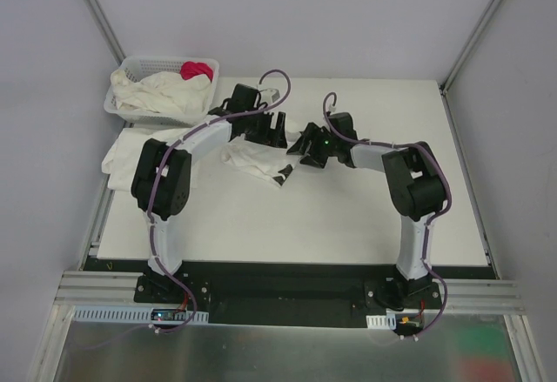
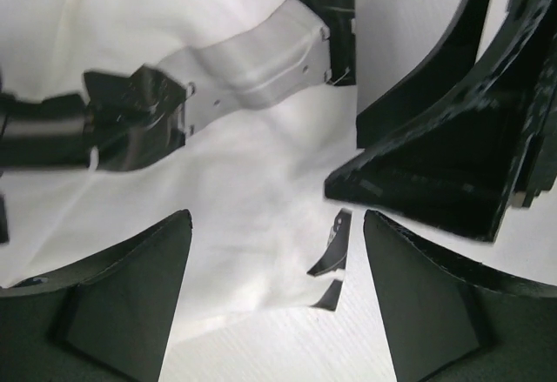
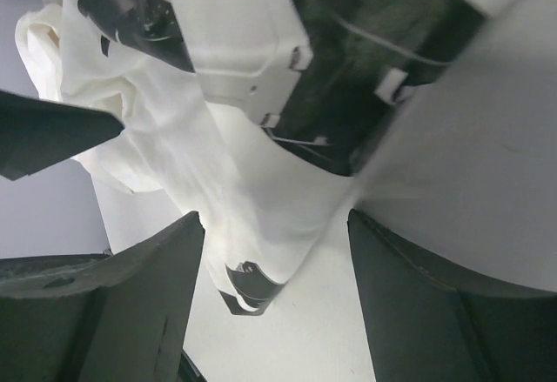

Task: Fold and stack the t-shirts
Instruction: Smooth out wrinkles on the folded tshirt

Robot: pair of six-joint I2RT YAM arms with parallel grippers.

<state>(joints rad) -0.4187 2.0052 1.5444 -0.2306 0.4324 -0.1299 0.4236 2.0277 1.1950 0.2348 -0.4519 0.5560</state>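
A crumpled white t-shirt (image 1: pixel 252 157) lies on the table, partly under my left arm, with a small black mark (image 1: pixel 283 173) at its near-right corner. My left gripper (image 1: pixel 277 130) hovers open over its far-right part; in the left wrist view the cloth (image 2: pixel 244 191) lies between and beyond the gripper's (image 2: pixel 278 221) spread fingers, and nothing is gripped. My right gripper (image 1: pixel 305 149) faces it from the right, also open. In the right wrist view the shirt's corner (image 3: pixel 244 191) and black mark (image 3: pixel 248 286) lie between that gripper's (image 3: pixel 274 221) fingers, untouched. More white t-shirts (image 1: pixel 161 95) fill the basket.
The white lattice basket (image 1: pixel 119 109) stands at the table's far-left corner with a pink-red cloth (image 1: pixel 196 70) on top of the shirts. More white cloth (image 1: pixel 117 160) drapes at the table's left edge. The two grippers are close together, with the right gripper (image 2: pixel 452 164) showing in the left wrist view.
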